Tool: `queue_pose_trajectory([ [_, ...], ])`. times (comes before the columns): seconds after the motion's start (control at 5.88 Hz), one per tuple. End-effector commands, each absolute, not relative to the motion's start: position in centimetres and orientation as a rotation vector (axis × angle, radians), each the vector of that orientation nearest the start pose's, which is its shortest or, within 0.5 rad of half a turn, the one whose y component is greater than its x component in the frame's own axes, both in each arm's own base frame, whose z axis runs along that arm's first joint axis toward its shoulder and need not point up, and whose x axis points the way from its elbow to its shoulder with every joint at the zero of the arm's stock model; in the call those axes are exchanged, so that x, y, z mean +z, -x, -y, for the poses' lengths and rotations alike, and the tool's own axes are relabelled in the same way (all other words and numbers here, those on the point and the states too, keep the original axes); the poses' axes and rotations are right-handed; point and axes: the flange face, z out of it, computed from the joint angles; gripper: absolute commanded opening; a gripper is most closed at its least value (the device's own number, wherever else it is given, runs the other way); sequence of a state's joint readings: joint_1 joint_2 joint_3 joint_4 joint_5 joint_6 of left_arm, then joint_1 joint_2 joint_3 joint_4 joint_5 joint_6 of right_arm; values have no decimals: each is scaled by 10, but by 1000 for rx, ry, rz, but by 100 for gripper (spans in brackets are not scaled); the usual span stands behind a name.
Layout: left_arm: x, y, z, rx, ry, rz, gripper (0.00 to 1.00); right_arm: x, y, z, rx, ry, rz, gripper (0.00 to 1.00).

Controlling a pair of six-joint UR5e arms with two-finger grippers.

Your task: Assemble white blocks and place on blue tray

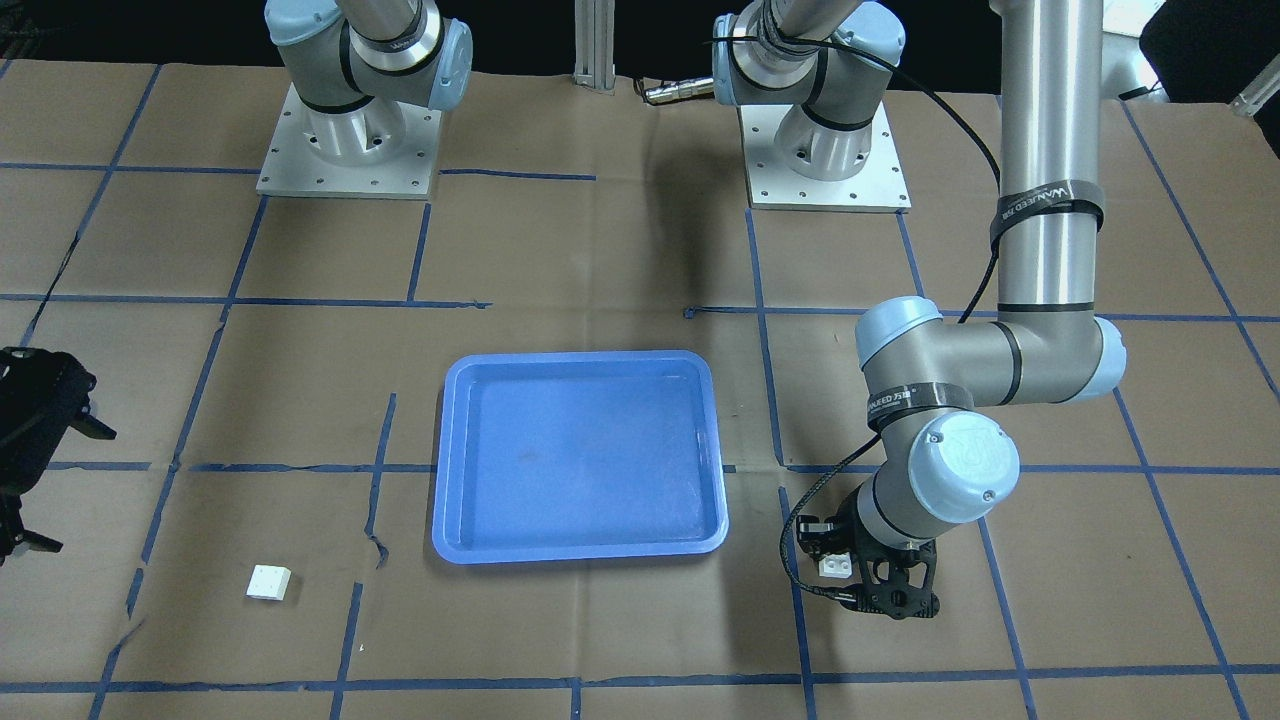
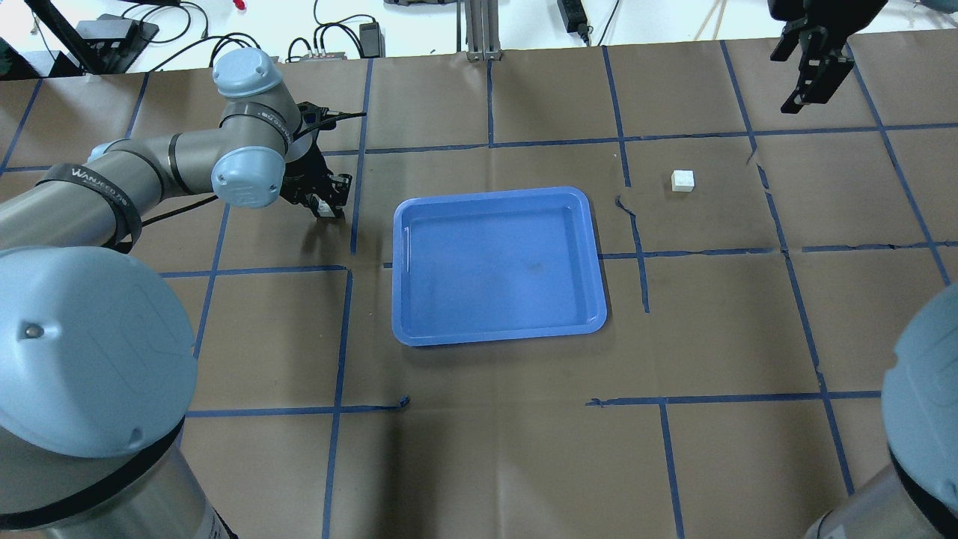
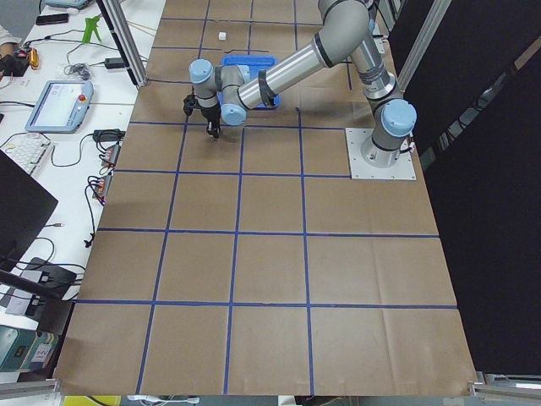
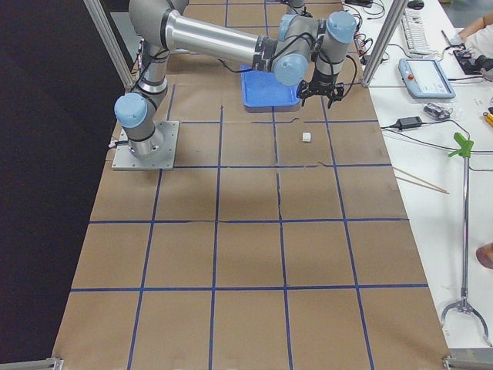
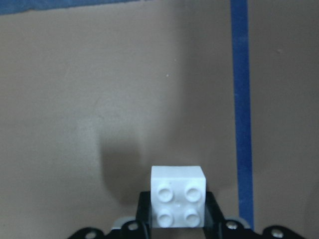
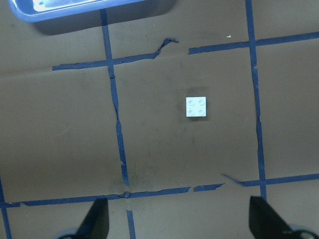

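The blue tray (image 1: pixel 580 455) lies mid-table, and it also shows in the overhead view (image 2: pixel 498 266). My left gripper (image 1: pixel 858 580) is beside the tray on the robot's left. It is shut on one white block (image 5: pixel 178 199), studs facing the wrist camera, held just above the paper over its shadow. That block also shows in the front view (image 1: pixel 835 566). The other white block (image 1: pixel 269 582) lies alone on the paper on the robot's right side (image 2: pixel 682 180). My right gripper (image 2: pixel 812 75) hangs open and empty high above and beyond it, and the block is centred in its wrist view (image 6: pixel 196 106).
The table is covered with brown paper (image 2: pixel 494 449) marked by a blue tape grid. The tape is torn near the loose block (image 2: pixel 627 206). The two arm bases (image 1: pixel 348 150) stand at the robot's edge of the table.
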State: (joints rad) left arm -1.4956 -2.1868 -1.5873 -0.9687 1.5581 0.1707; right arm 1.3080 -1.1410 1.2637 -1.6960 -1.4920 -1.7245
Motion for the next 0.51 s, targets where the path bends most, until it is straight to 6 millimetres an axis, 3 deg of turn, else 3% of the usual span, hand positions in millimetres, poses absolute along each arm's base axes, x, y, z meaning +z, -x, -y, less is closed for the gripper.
queue_pose_trajectory([
  [0.0, 198, 92, 668, -40, -295, -3151, 13, 337, 40, 697, -75, 2013, -2251, 100],
  [0.17, 207, 101, 665, -60, -648, -3120, 13, 316, 32, 704, -171, 1954, -2193, 100],
  [0.34, 215, 143, 656, -81, -1133, -2968, 13, 288, 34, 715, -198, 1975, -2178, 100],
])
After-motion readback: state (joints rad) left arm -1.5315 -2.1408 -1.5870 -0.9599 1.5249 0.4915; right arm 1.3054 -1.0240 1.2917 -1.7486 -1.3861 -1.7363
